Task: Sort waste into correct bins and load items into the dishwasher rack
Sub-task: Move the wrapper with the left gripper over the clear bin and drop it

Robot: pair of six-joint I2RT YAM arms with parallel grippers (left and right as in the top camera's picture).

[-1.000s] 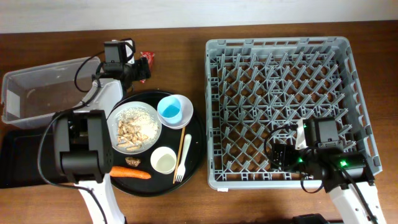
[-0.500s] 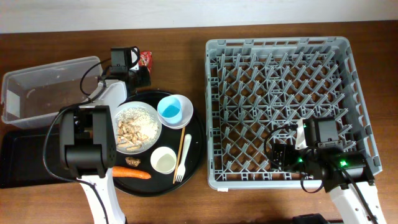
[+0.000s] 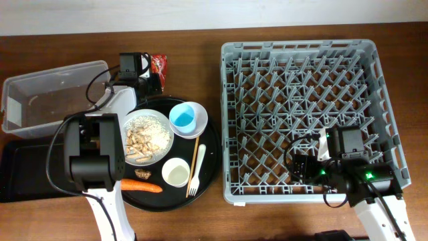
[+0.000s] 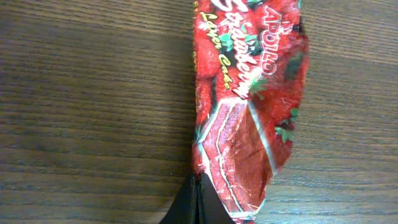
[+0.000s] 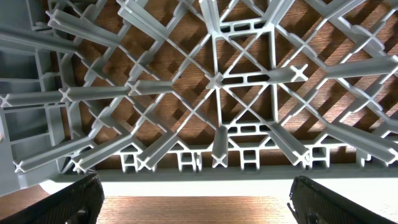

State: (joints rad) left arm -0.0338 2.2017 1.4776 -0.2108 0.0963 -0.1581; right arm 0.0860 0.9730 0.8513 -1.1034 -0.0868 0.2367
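Dark brown wood-grain tabletop [image 3: 194, 53], large round black tray [image 3: 211, 154] lying on its left half, pale wall strip [image 3: 267, 10] beyond the far edge

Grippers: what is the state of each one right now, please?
Left gripper: shut on the small red wrapper.
Right gripper: open, empty, over the dishwasher rack.
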